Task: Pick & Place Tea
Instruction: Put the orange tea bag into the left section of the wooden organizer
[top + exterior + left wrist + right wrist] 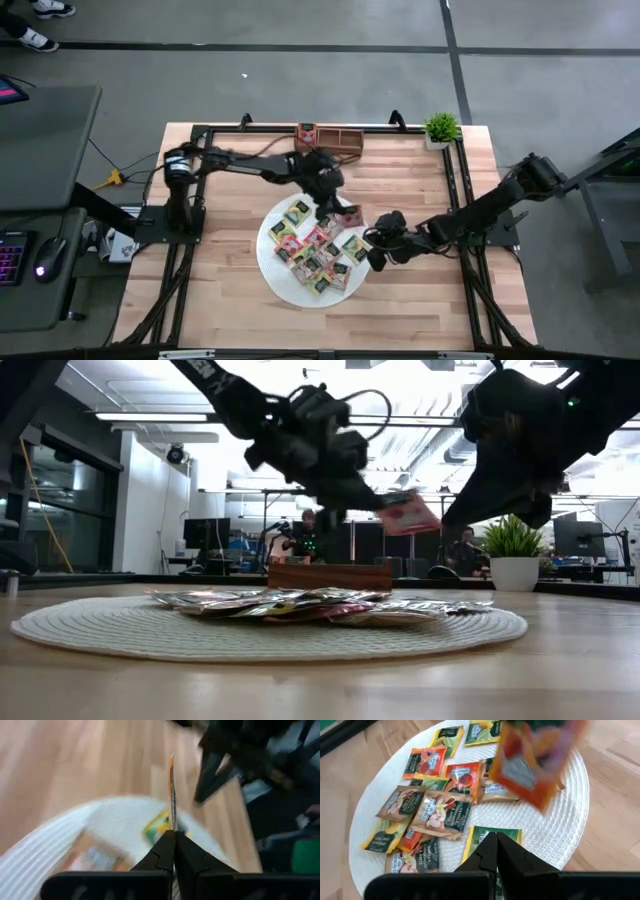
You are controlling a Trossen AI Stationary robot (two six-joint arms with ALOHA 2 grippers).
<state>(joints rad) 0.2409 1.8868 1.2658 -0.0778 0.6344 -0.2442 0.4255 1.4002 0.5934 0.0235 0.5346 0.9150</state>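
Orange-red tea packet [408, 515] is up in the air, pinched edge-on in the left gripper [173, 840], which is clamped tight on it above the mat's 1 o'clock edge in the high view. The rest of the tea packets [315, 248], approx a dozen, lie spread flat on the round white woven mat [275, 270] at bench centre. The wooden tray [340, 135] sits at the bench's 12 o'clock edge; one reddish packet seems to stand in its end compartment, other compartments look bare, can't tell for sure. The right gripper [496, 851] is fully closed w/ nothing in it, low over the mat's 3 o'clock side, a green packet [492, 836] just under its tips. Judgement: task is early. One packet lifted and not yet placed, maybe one delivered, and nearly the whole pile left to move.
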